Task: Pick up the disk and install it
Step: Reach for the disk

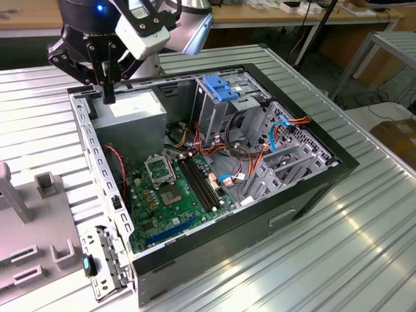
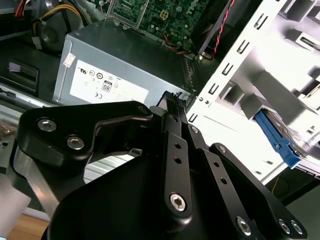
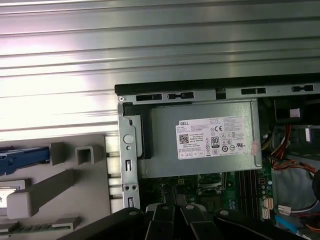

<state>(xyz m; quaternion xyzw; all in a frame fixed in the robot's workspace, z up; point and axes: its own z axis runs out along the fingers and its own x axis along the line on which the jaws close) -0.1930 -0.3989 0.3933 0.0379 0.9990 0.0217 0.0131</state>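
Over the supply, claw: clenched, empty.
Disk: beside the case, ungrasped.
Progress: nothing done yet; pickup and install remain.

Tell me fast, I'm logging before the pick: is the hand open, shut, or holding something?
Hand: shut, fingertips together with nothing between them, near the corner of the power supply.

Ribbed metal table, wooden desk behind.
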